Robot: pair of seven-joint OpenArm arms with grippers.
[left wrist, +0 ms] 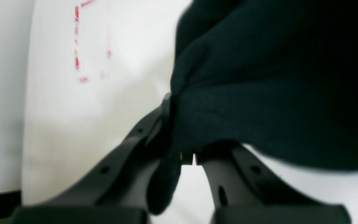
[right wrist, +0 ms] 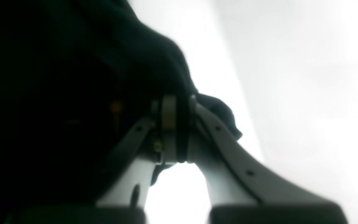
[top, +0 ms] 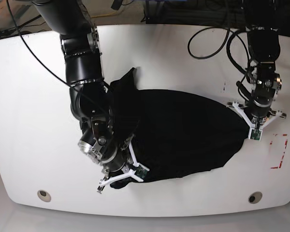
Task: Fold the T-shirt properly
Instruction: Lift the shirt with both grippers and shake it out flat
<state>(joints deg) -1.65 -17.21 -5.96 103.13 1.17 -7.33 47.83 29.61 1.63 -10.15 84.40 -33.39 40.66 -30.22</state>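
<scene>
Both arms are built of thick black cylindrical segments with glossy housings. The right arm (top: 84, 72), at 10 o'clock in the base view, ends in a silvery round wrist joint. Black cables loop beside the left arm (top: 262, 58) at 2 o'clock. Each hand has pale spreading struts; the right hand (right wrist: 179, 102) and left hand (left wrist: 174, 102) carry curved dark fingers dotted with small holes, probably screw points.

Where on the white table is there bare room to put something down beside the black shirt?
The white table is bare along its front edge, behind the black cloth T-shirt, and at the side beyond the right gripper. It is tighter by the left gripper, beside the red tape marks.
</scene>
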